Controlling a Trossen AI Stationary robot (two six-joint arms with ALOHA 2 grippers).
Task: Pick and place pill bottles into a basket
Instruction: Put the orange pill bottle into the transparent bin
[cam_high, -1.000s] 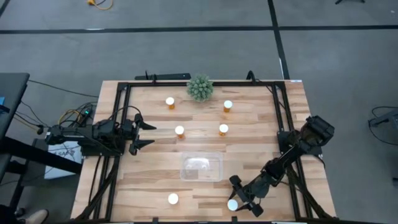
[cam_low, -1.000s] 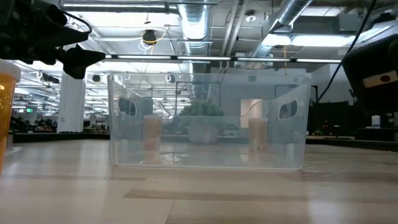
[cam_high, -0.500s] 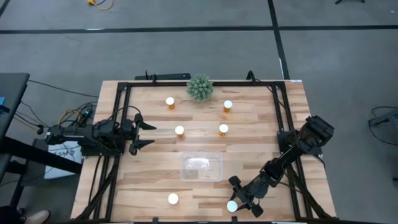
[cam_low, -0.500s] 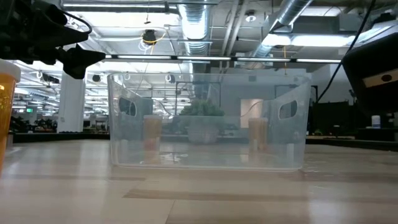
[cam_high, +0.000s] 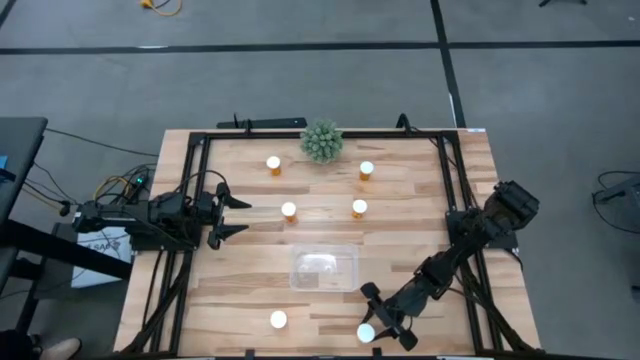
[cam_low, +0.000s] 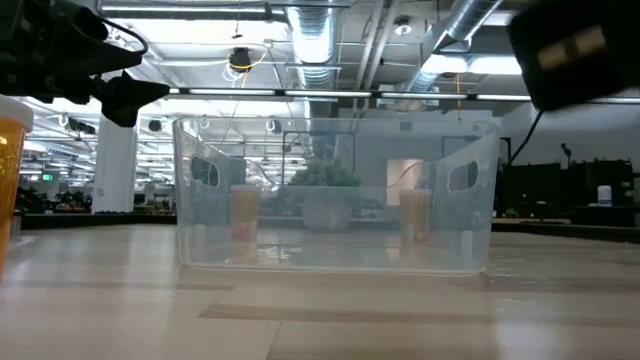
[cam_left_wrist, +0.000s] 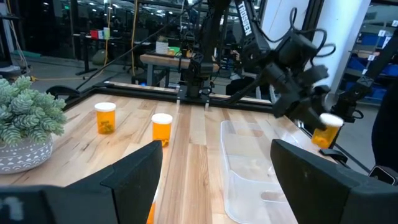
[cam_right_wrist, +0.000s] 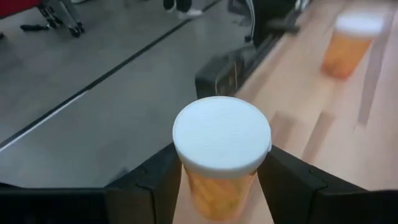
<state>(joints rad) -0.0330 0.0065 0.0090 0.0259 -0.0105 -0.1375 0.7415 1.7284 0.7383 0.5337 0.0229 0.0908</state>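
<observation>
The right gripper (cam_high: 372, 322) is clamped on a pill bottle (cam_high: 367, 333) near the table's front edge, just right of and in front of the basket (cam_high: 324, 268). In the right wrist view the two dark fingers (cam_right_wrist: 147, 183) press on either side of the held bottle (cam_right_wrist: 221, 158), just below its white cap; its long axis stands upright, cap on top. The left wrist view shows the same bottle (cam_left_wrist: 326, 129) held clear of the wood, beyond the basket (cam_left_wrist: 249, 168), tilted only slightly. The basket lies with its long side across the table, open side up, with nothing visible inside it. Five more bottles stand upright on the table (cam_high: 240, 280), caps up: one at the front left (cam_high: 278, 320), two in a middle row behind the basket (cam_high: 289, 211) (cam_high: 359, 208), and two farther back (cam_high: 273, 164) (cam_high: 366, 170) on either side of the spiky plant (cam_high: 321, 141). All are well apart from each other and from the basket. The left gripper (cam_high: 232, 216) waits at the table's left side with its fingers spread apart, holding nothing, pointing toward the middle row. In the low view the basket (cam_low: 335, 195) fills the centre, two bottles showing blurred through its clear walls.
</observation>
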